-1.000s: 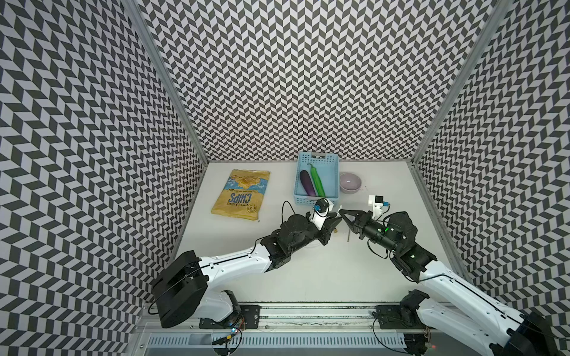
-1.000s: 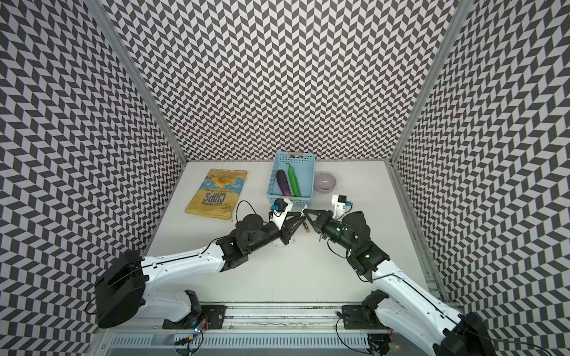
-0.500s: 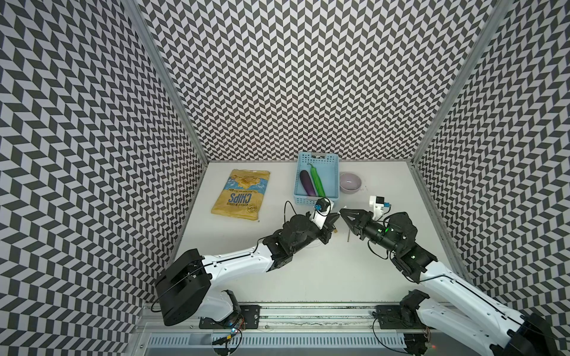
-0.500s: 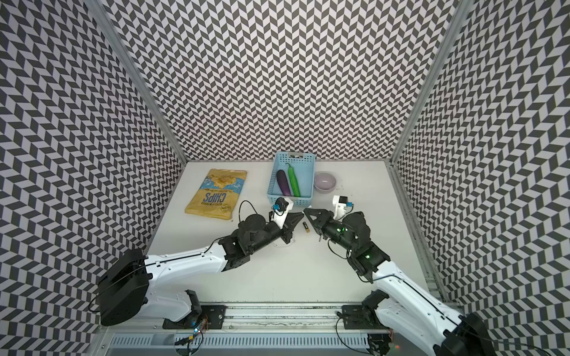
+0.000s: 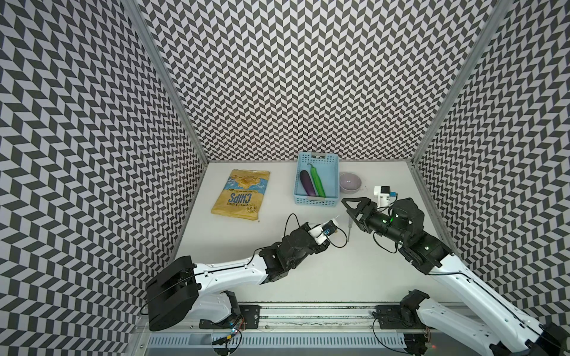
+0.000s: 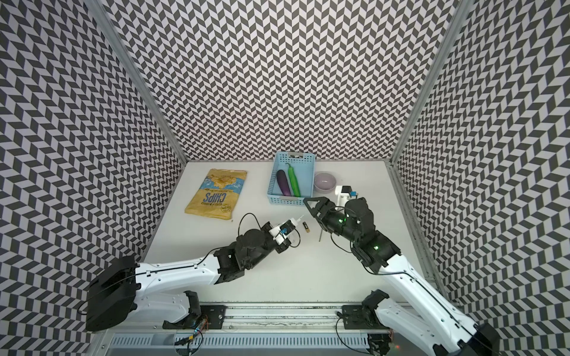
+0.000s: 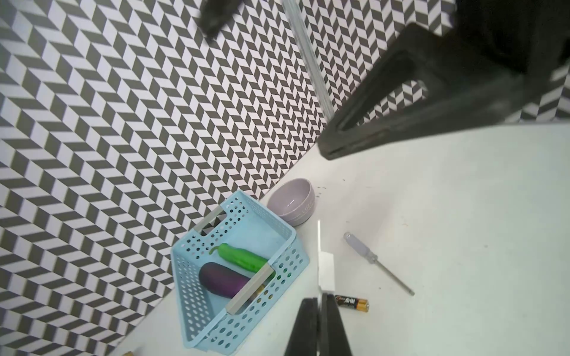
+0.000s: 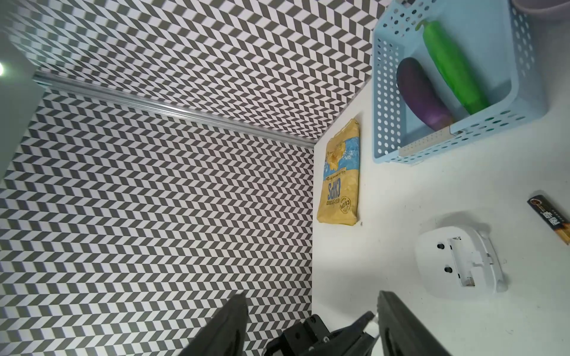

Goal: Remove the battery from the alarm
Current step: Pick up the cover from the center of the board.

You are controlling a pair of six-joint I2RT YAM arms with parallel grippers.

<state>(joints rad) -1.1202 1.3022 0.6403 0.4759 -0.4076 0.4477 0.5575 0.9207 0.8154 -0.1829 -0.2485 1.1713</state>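
the left claw (image 7: 319, 303) is clenched on a small thin white piece, just below the centre of both top views. the battery (image 6: 305, 227) lies flat on the tabletop (image 6: 308, 277), out of the alarm and just right of it in frame, with the screwdriver (image 6: 320, 235) a little further right. above that, the right claw (image 8: 311, 296) is released, fingers (image 8: 401, 326) well apart, holding nothing.

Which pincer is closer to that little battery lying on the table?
Left. The left pincer, shut on a thin white piece, is just beside the battery; the right pincer hangs open higher up, farther off.
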